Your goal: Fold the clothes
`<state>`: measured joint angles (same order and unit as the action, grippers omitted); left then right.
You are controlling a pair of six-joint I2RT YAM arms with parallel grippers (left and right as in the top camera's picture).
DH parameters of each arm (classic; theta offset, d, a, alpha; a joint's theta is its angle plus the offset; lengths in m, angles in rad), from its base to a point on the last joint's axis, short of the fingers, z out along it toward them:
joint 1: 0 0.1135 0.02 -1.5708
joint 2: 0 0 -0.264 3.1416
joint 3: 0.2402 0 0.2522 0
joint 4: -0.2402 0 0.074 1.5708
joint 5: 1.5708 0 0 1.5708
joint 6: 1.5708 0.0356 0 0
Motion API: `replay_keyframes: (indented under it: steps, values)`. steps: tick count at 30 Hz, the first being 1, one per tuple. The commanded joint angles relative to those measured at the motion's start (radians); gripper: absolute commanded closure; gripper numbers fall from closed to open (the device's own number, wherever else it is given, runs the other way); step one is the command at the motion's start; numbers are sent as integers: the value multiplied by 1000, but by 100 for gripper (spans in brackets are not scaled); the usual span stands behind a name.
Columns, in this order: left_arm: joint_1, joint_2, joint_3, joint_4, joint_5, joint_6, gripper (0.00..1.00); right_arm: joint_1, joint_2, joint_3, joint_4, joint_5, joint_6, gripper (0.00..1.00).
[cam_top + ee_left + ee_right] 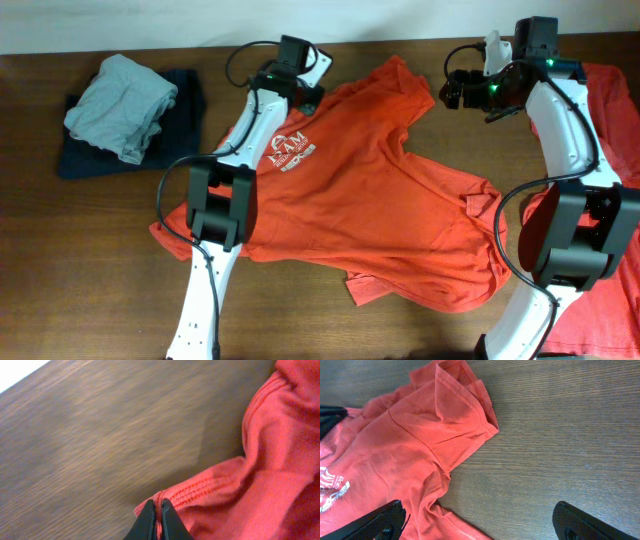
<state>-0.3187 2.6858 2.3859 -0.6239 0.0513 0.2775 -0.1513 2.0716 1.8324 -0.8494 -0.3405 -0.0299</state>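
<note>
An orange-red T-shirt (380, 190) lies spread and rumpled across the middle of the table, its white chest logo (293, 150) facing up. My left gripper (312, 98) sits at the shirt's upper left edge. In the left wrist view the left gripper (157, 503) is shut on a ribbed hem of the shirt (280, 460), with a thin fold of fabric pinched between the fingers. My right gripper (452, 90) hovers open just right of the upper sleeve (400, 75). Seen from the right wrist, that gripper (479, 507) spans bare wood and the shirt's edge, below the sleeve (455, 405).
A grey garment (120, 95) lies on a dark one (185, 95) at the back left. More orange-red cloth (612, 110) lies along the right edge under the right arm. Bare wooden table (80, 260) shows at the front left.
</note>
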Motion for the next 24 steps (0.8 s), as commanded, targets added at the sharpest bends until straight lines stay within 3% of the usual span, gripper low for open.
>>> replay_keyframes:
  steps: [1, 11, 16, 24]
  values:
    - [55, 0, 5, 0, -45, 8, 95, -1, -3, 7, 0, 5, -3, 1]
    - [159, 0, 5, 3, -75, 8, 94, -1, -3, 7, 0, 5, -3, 1]
    - [200, 0, 5, 31, -75, 3, 87, -1, -3, 7, 0, 5, -3, 1]
    - [214, -26, 127, 3, -74, -76, 62, -1, -3, 7, 0, 5, -3, 1]
